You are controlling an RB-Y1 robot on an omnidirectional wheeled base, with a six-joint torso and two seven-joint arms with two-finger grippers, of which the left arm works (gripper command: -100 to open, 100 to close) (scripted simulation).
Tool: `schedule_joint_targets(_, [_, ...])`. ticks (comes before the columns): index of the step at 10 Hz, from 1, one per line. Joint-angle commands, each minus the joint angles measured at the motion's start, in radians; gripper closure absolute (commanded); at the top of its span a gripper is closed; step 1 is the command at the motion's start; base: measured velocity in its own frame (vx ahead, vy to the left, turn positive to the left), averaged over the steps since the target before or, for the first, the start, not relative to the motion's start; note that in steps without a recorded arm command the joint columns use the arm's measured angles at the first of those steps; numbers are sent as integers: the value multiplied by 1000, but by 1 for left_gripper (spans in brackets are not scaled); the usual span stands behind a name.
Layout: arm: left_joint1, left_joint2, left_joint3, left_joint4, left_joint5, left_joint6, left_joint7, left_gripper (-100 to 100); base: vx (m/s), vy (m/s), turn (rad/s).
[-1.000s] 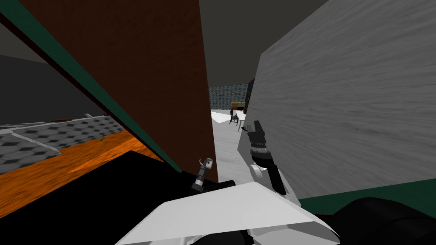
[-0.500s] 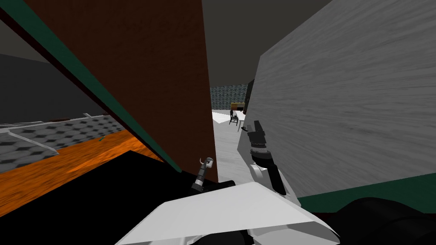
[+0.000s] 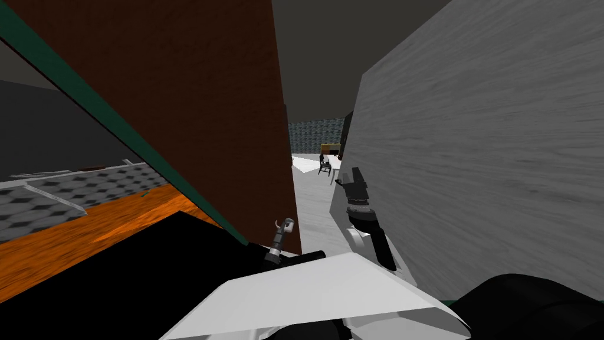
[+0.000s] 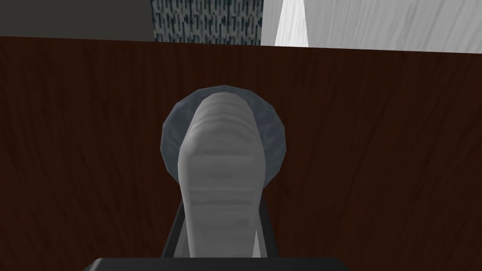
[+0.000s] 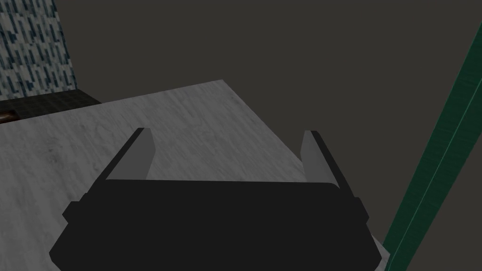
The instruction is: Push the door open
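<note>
At the left claw (image 4: 220, 207), fingers (image 4: 174, 233) are pinching the grey handle (image 4: 221, 141) of the brown door (image 4: 376, 164); the right claw (image 5: 228, 141) is hovering spread beside a grey wall (image 5: 188, 117).

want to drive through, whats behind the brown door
Past the door edge: pale floor, a dark chair, a patterned far wall. The panel hides the rest. Left claw is shut on its handle.

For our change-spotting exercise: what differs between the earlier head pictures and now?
The brown door leaned slightly away from the grey wall, widening the gap; the view shifted too, so I moved. Both arms kept their places: left pincer shut on the handle, right pincer open.
</note>
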Motion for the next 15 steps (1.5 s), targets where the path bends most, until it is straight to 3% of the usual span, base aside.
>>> schedule_joint_targets(1, [-12, 3, 32, -3, 10, -4, -6, 100, 155, -138, 48])
schedule_joint_targets(12, [-64, -29, 159, 48, 49, 10, -42, 100, 119, -97, 55])
schedule_joint_targets(15, [-84, -46, 207, 67, 64, 15, -56, 100, 136, -121, 70])
